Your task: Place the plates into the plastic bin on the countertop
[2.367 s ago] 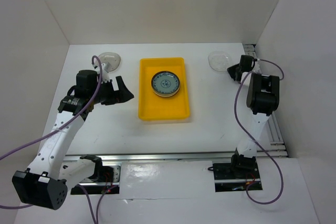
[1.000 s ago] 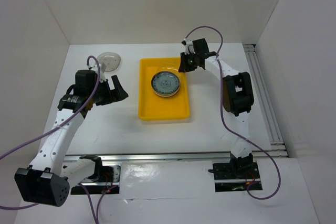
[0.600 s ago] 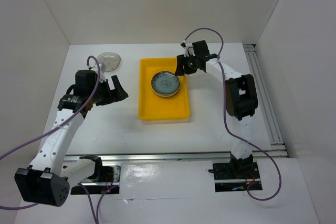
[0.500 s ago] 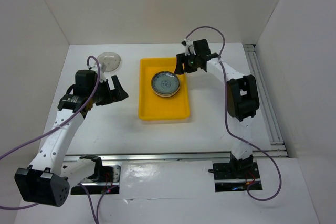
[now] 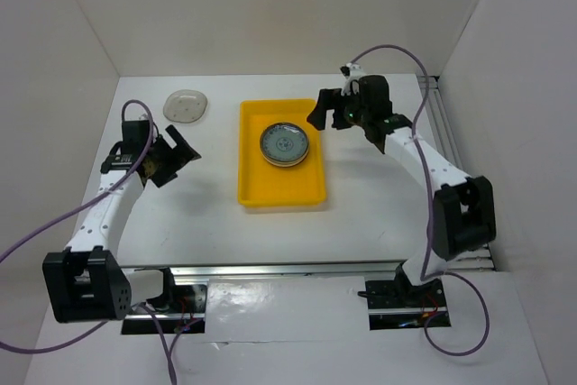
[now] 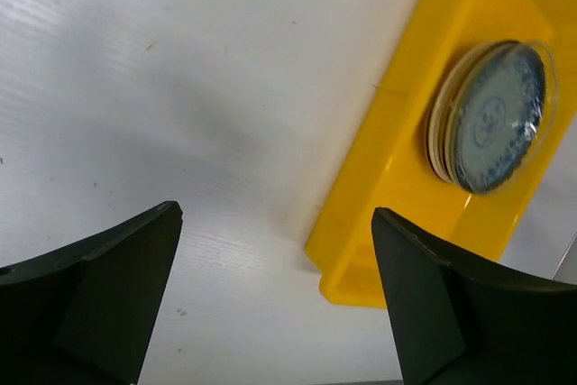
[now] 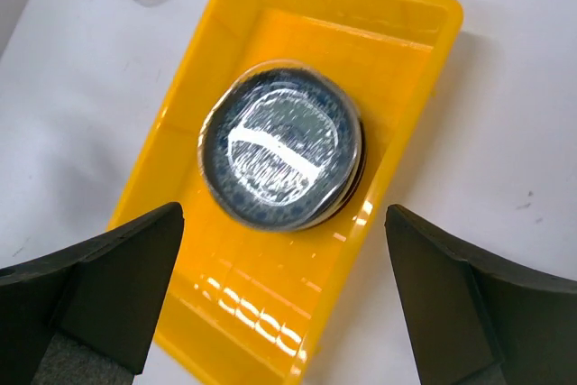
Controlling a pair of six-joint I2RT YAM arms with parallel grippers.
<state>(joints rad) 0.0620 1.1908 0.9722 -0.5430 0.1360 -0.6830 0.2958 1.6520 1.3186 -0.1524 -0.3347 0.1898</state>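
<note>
Plates (image 5: 286, 144) stacked in yellow bin (image 5: 270, 194); one clear plate (image 5: 186, 105) lies outside on the surface (image 5: 361, 196) | right claw (image 5: 320, 113) wide, empty, beside bin; left claw (image 5: 180, 161) wide, empty | next, I judge: left claw takes that plate's rim.

My left arm (image 5: 104, 214) and right arm (image 5: 422, 158) are slim white shells joined by blocky black motor housings. A thin purple cable (image 5: 32, 242) trails along each. My left gripper (image 5: 177, 156) and right gripper (image 5: 317, 113) are matte black; their fingers (image 6: 99, 304) are broad wedges with greyer inner faces. Black base blocks (image 5: 401, 293) are bolted to a silver rail (image 5: 270, 270).
</note>
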